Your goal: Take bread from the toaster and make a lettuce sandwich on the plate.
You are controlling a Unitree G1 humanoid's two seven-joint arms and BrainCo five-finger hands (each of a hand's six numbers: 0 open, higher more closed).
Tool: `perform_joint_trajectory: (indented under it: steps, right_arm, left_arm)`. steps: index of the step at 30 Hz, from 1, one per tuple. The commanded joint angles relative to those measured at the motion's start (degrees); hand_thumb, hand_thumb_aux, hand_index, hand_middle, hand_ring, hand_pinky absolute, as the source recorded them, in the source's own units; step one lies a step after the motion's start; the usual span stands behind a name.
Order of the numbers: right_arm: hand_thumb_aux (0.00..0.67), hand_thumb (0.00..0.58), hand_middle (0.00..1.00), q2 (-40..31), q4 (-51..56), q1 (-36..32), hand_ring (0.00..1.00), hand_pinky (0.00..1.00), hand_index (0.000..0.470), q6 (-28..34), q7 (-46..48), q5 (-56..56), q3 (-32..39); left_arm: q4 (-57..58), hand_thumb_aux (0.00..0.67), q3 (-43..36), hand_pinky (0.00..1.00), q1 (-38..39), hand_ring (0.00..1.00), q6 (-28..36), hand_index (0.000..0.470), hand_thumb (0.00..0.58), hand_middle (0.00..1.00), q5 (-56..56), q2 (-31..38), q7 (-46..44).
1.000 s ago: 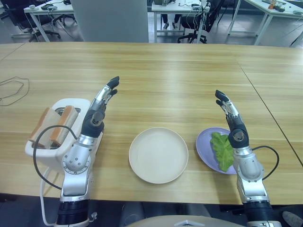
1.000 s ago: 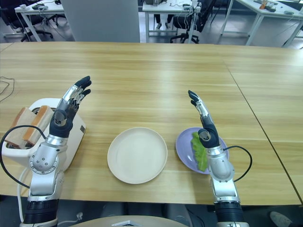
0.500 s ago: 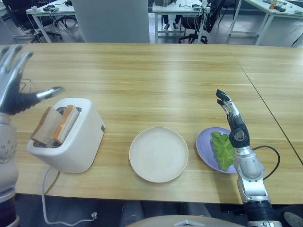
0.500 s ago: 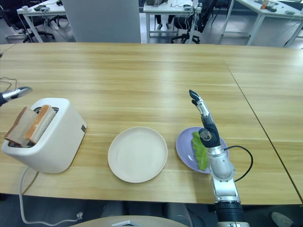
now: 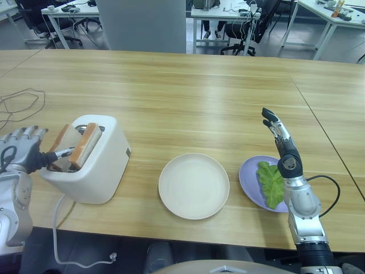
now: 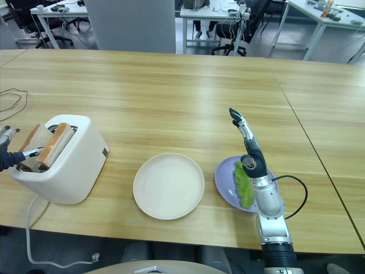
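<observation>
Bread slices proud of toaster, plate's 9 o'clock, likely light, stiff, crumbly: pinch exposed tops; left robot hand spread wide, empty.

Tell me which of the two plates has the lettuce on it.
The purple plate, beside the right robot hand, carries the lettuce leaf; the larger cream plate sits between it and the toaster.

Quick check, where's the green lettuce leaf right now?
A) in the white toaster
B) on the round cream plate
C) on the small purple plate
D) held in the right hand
C: the green lettuce leaf lies flat on the small purple plate, at the table's right front.
</observation>
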Motion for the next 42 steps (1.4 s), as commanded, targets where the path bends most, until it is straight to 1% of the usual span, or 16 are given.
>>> perform_joint_trajectory:
  steps: [1, 2, 3, 4, 5, 11, 14, 21, 23, 24, 25, 26, 33, 36, 41, 42]
  right_arm:
    - [0.0, 0.0, 0.0, -0.2, 0.3, 0.0, 0.0, 0.0, 0.0, 0.5, 0.3, -0.1, -0.2]
    - [0.0, 0.0, 0.0, -0.2, 0.2, 0.0, 0.0, 0.0, 0.0, 0.5, 0.4, -0.1, -0.1]
    - [0.0, 0.0, 0.0, -0.3, 0.1, 0.1, 0.0, 0.0, 0.0, 0.6, 0.4, 0.0, -0.1]
    - [0.0, 0.0, 0.0, -0.3, 0.1, 0.1, 0.0, 0.0, 0.0, 0.6, 0.5, 0.1, -0.1]
    - [0.0, 0.0, 0.0, -0.3, 0.1, 0.1, 0.0, 0.0, 0.0, 0.6, 0.6, 0.1, 0.0]
    - [0.0, 0.0, 0.0, -0.5, 0.0, 0.5, 0.0, 0.0, 0.0, 0.7, 1.0, -0.3, 0.1]
    - [0.0, 0.0, 0.0, -1.5, 0.8, 0.3, 0.0, 0.0, 0.0, 1.7, 0.0, -4.4, -0.5]
    - [0.0, 0.0, 0.0, -12.5, 4.7, -0.6, 0.0, 0.0, 0.0, 15.4, -11.9, -35.1, -1.1]
    - [0.0, 0.0, 0.0, -16.5, 5.8, 0.0, 0.0, 0.0, 0.0, 19.7, -12.9, -42.1, 0.9]
    - [0.0, 0.0, 0.0, -18.2, 6.5, 0.5, 0.0, 0.0, 0.0, 22.2, -12.6, -45.0, 1.9]
    - [0.0, 0.0, 0.0, -19.2, 6.9, 0.8, 0.0, 0.0, 0.0, 23.9, -12.5, -46.7, 2.8]
    - [0.0, 0.0, 0.0, -20.1, 7.3, 1.1, 0.0, 0.0, 0.0, 26.0, -12.2, -48.4, 3.6]
    - [0.0, 0.0, 0.0, -24.1, 4.3, 6.9, 0.0, 0.0, 0.0, 36.3, -6.2, -53.5, 7.2]
    - [0.0, 0.0, 0.0, -25.1, 0.7, 9.1, 0.0, 0.0, 0.0, 37.6, -4.4, -53.2, 7.9]
    - [0.0, 0.0, 0.0, -26.5, -1.9, 11.4, 0.0, 0.0, 0.0, 38.6, -3.4, -53.3, 8.6]
    - [0.063, 0.104, 0.0, -26.6, -1.9, 11.2, 0.0, 0.0, 0.043, 38.7, -3.4, -53.3, 8.9]
  left_arm:
    - [0.1, 0.373, -3.0, 0.0, -0.7, 0.0, -0.2, 0.256, 0.466, 0.0, -1.0, -0.2, 0.0]
    - [-0.1, 0.373, -3.3, 0.0, -1.0, 0.0, -0.3, 0.256, 0.466, 0.0, -1.5, -0.5, 0.4]
    - [-0.4, 0.583, -3.7, 0.0, -1.3, 0.0, -0.4, 0.4, 0.57, 0.0, -1.8, -0.6, 0.7]
    - [-0.7, 0.641, -3.9, 0.0, -1.6, 0.0, -0.5, 0.44, 0.579, 0.0, -2.3, -1.0, 1.0]
    - [-1.0, 0.67, -4.1, 0.0, -1.8, 0.0, -0.5, 0.46, 0.58, 0.0, -2.7, -1.3, 1.4]
    - [-4.2, 0.67, -2.6, 0.0, -4.3, 0.0, -1.3, 0.46, 0.58, 0.0, -6.3, -4.7, 6.6]
    - [-6.2, 0.67, -0.4, 0.0, -5.6, 0.0, -1.8, 0.46, 0.58, 0.0, -8.4, -6.1, 9.3]
    - [-10.5, 0.67, 5.4, 0.0, -8.1, 0.0, -3.8, 0.46, 0.58, 0.0, -14.3, -7.6, 13.8]
    - [-11.6, 0.67, 8.0, 0.48, -9.9, 0.48, -5.7, 0.46, 0.58, 0.48, -18.1, -8.1, 15.0]
    - [-12.3, 0.67, 9.4, 0.66, -11.0, 0.66, -6.9, 0.46, 0.58, 0.66, -20.9, -8.5, 15.4]
    - [-12.7, 0.67, 10.3, 0.66, -11.8, 0.66, -7.7, 0.46, 0.58, 0.66, -22.7, -8.8, 15.6]
    - [-13.1, 0.67, 11.1, 1.0, -12.5, 1.0, -8.5, 0.46, 0.58, 1.0, -24.0, -8.9, 15.8]
    - [-19.7, 0.67, 11.3, 1.0, -19.0, 1.0, -14.9, 0.46, 0.58, 1.0, -32.6, -10.0, 16.6]
    - [-22.7, 0.67, 6.9, 1.0, -21.4, 1.0, -15.0, 0.46, 0.58, 1.0, -36.9, -11.3, 13.8]
    - [-25.6, 0.67, -3.4, 1.0, -24.9, 1.0, -11.2, 0.46, 0.58, 1.0, -43.4, -15.2, 8.3]
    - [-25.9, 0.67, -4.7, 1.0, -25.0, 1.0, -10.7, 0.46, 0.58, 1.0, -43.8, -15.7, 7.5]
